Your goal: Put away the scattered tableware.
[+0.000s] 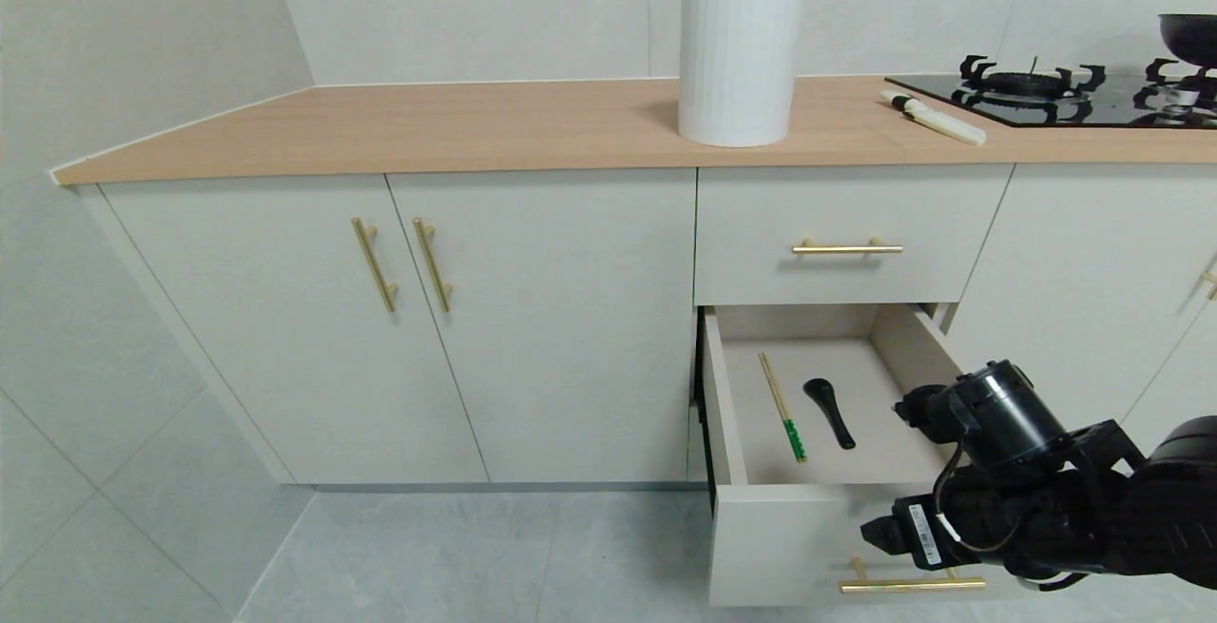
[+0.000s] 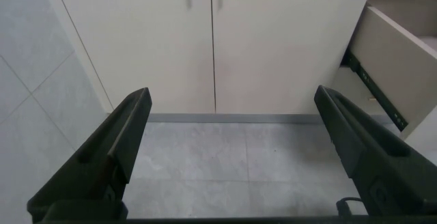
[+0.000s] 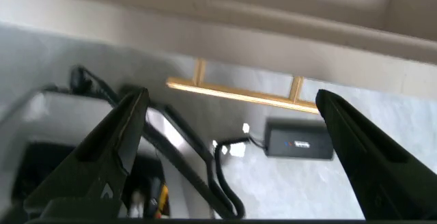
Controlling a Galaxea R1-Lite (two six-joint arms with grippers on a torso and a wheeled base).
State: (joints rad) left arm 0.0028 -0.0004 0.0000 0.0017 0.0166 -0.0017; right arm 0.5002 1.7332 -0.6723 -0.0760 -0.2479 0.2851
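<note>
With the chopsticks [image 1: 782,406] and black spoon [image 1: 829,411] lying in the open drawer [image 1: 761,537], my right gripper [image 3: 230,95] by its gold handle [image 1: 911,585] and my left gripper [image 2: 232,98] both spread empty, I'd push the front squarely so it slides shut without skewing.

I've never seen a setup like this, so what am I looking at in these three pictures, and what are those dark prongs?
It is a two-armed robot in a kitchen. The overview picture comes from a camera on its head; the black machinery at the lower right is its right arm. The other two come from cameras on its wrists, and the dark prongs are the fingers of the left gripper and right gripper, both open and empty. On the counter are a white ribbed container and a pale utensil. The open drawer holds chopsticks and a black spoon.
</note>
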